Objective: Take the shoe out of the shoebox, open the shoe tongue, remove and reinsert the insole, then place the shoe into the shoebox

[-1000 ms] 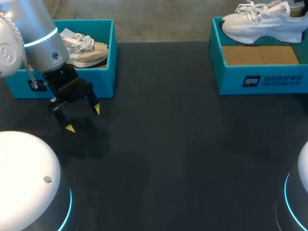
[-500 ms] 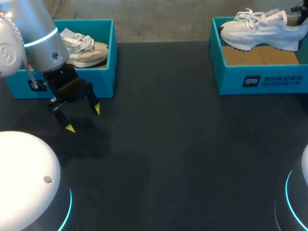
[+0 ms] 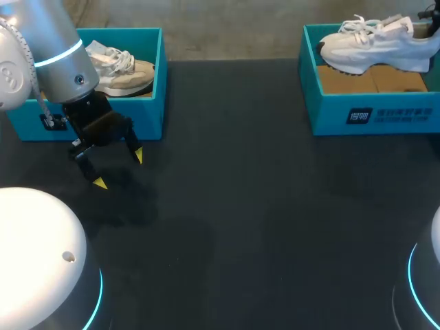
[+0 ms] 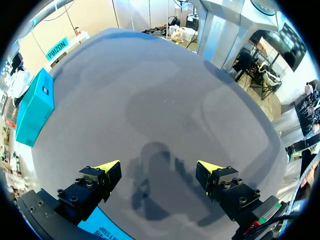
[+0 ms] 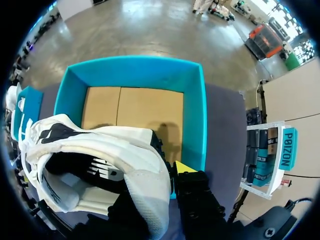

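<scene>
Though aloft, white laced shoe (image 3: pixel 375 47)

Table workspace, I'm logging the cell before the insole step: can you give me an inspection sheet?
Surface: dark table, with a shoebox at each far corner.
Job's things: white shoe held over the right shoebox, whose cardboard floor shows; beige shoe lies in the left shoebox.
Clutter: nothing seen.
Pincers: left pincer open, above the table in front of the left shoebox; right pincer shut on the white shoe's heel.
Cables: thin cable at the left arm's wrist.
Surroundings: nothing seen reaching over the table.
</scene>
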You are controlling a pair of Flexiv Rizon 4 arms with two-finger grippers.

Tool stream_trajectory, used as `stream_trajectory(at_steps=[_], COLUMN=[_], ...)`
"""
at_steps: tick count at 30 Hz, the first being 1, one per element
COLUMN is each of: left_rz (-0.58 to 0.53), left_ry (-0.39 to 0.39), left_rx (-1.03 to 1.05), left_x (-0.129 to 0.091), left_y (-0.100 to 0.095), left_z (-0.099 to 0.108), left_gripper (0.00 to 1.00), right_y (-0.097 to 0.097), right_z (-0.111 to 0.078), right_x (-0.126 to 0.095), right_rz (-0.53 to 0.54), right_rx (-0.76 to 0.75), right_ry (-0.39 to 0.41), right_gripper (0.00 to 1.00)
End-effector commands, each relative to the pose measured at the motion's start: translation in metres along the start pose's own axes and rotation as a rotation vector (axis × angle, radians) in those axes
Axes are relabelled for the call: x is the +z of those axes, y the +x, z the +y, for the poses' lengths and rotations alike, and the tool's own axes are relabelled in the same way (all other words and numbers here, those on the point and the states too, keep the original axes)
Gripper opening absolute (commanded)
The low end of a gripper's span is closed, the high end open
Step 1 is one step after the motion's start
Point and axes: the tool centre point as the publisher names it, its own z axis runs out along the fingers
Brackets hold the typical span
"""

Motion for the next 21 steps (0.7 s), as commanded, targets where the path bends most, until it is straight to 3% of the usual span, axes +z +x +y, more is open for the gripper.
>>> stream_trajectory(at_steps=[1,9,21], left_rz=[-0.001,-0.001,-0.001], left_ry=[-0.003,-0.003,-0.003], left_rx=[0.0,0.0,0.0], left_x=[0.0,0.0,0.0], left_y=[0.001,0.001,0.001], left_z=[0.0,0.0,0.0], left_gripper=[1.0,1.0,1.0], right_y=[-0.001,-0.003,-0.023], right_z=[0.005,0.01,0.012], right_x=[0.0,0.009,0.026], right_rz=[0.003,-0.007,-0.011], right_rx=[-0.005,-0.027,-0.011], right_ry=[0.005,0.006,0.024], right_gripper=[0.0,0.0,0.0])
